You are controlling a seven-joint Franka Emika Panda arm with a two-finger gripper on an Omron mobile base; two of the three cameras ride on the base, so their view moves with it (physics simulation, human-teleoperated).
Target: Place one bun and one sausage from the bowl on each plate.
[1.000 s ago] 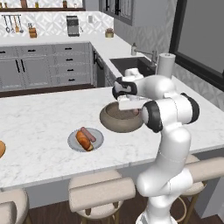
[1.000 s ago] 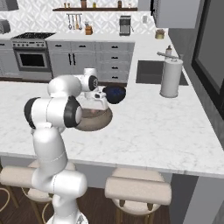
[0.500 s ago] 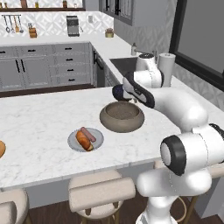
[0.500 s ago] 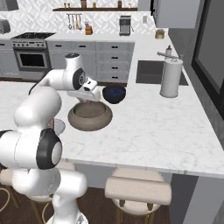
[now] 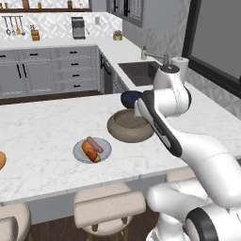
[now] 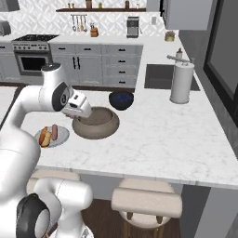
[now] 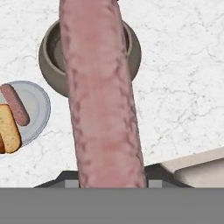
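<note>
My gripper (image 6: 80,110) hangs above the left rim of the brownish-grey bowl (image 6: 96,124), shut on a pink sausage (image 7: 103,100) that looms large in the hand view. Beneath it lies the bowl (image 7: 45,54) (image 5: 129,128); the base views show most of its inside. Left of the bowl sits the light grey plate (image 5: 79,153) (image 7: 38,103) (image 6: 61,135) with one bun (image 5: 89,151) (image 7: 8,129) and one sausage (image 5: 95,144) (image 7: 15,105) on it. An orange sliver of the wooden plate (image 5: 1,161) shows at the left edge.
A dark blue bowl (image 6: 121,99) stands just behind the big bowl. Farther back right are the sink (image 6: 162,76) and a paper towel roll (image 6: 181,82). Stools line the counter's near edge. The white marble to the right is bare.
The arm has swung its elbow back. The hand has risen from the bowl and shifted toward its left rim, the sausage still in its grip.
</note>
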